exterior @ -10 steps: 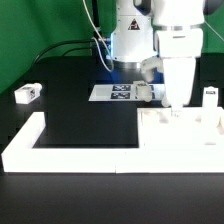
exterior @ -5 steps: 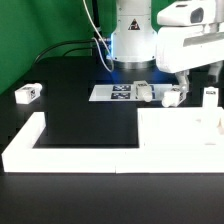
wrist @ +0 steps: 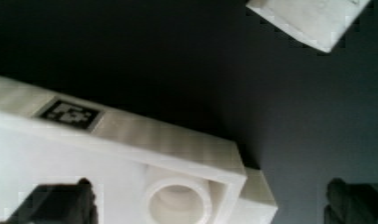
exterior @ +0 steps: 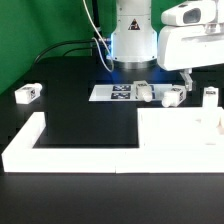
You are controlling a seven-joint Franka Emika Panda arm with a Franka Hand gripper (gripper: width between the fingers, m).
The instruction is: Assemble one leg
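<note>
The white square tabletop [exterior: 175,128] lies flat at the exterior view's right. In the wrist view its corner with a round screw hole [wrist: 177,200] and a black tag [wrist: 70,113] lies below my gripper [wrist: 207,205]. The gripper is open and empty, with one dark finger [wrist: 61,203] on each side of that corner. In the exterior view the gripper [exterior: 186,78] hangs raised above the tabletop's far edge. One white leg [exterior: 172,97] lies just behind that edge. Another leg [exterior: 210,96] stands at the far right. A third [exterior: 27,93] lies at the far left.
The marker board [exterior: 118,92] lies in front of the robot base [exterior: 133,45]. A white L-shaped fence [exterior: 30,140] runs along the front and left of the black table. A white piece [wrist: 310,20] shows at the wrist view's edge; I cannot tell which.
The gripper has risen from just above the tabletop's far edge and shifted toward the exterior view's right. The leg behind that edge is now uncovered. Nothing was picked up.
</note>
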